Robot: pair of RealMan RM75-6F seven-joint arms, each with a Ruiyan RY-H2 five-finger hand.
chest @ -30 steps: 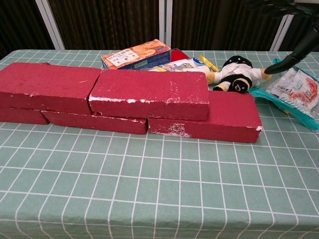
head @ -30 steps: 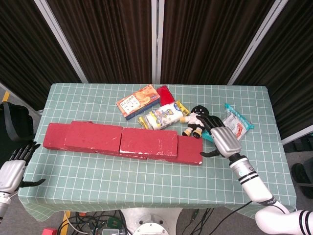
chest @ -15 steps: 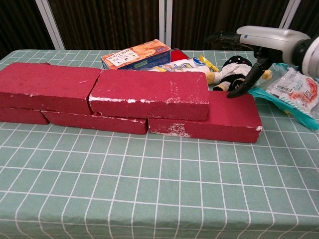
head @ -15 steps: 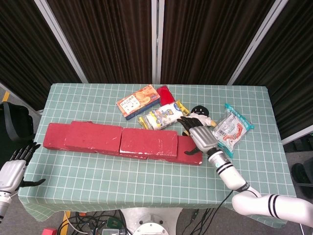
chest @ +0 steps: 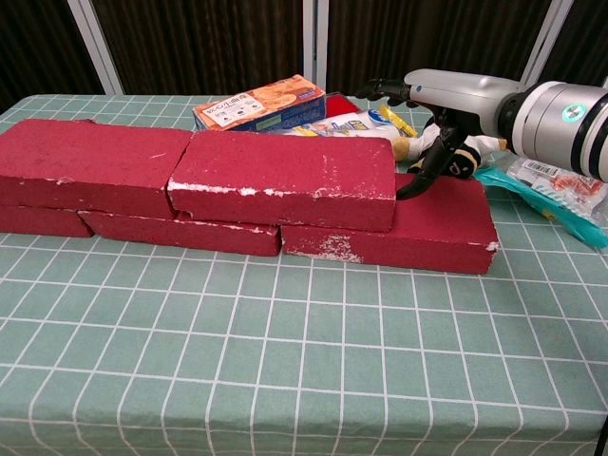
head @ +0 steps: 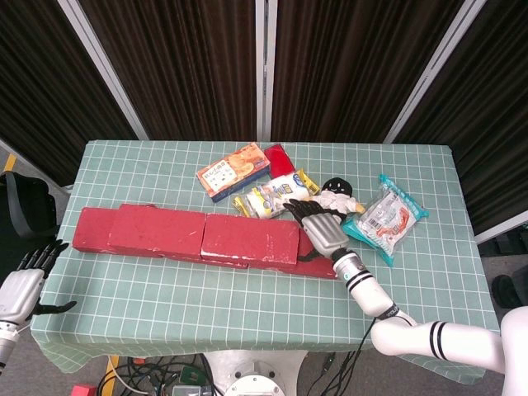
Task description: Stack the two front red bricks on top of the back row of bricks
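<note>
Two red bricks lie stacked on a lower row of red bricks: the left upper brick (head: pixel 157 229) (chest: pixel 85 166) and the right upper brick (head: pixel 250 238) (chest: pixel 285 176). The lower row's right brick (chest: pixel 427 228) sticks out past them. My right hand (head: pixel 318 229) (chest: pixel 446 100) hovers over the right upper brick's right end with its fingers spread. Its thumb tip points down at that end, just above the lower brick, and the hand holds nothing. Off the table's front left corner, my left hand (head: pixel 21 285) is empty with its fingers apart.
Behind the bricks lie an orange biscuit box (head: pixel 233 171) (chest: pixel 256 103), a small red box (head: pixel 277 155), a white snack bag (head: pixel 276 195), a black-and-white plush toy (head: pixel 338 194) (chest: pixel 456 142) and a clear packet on teal (head: pixel 386 216) (chest: pixel 560 176). A green checked cloth (head: pixel 247 297) covers the table.
My right hand has swung left from beside the clear packet, over the plush toy, to the right end of the right upper brick. The right upper brick has shifted slightly left, and my left hand has not moved.
</note>
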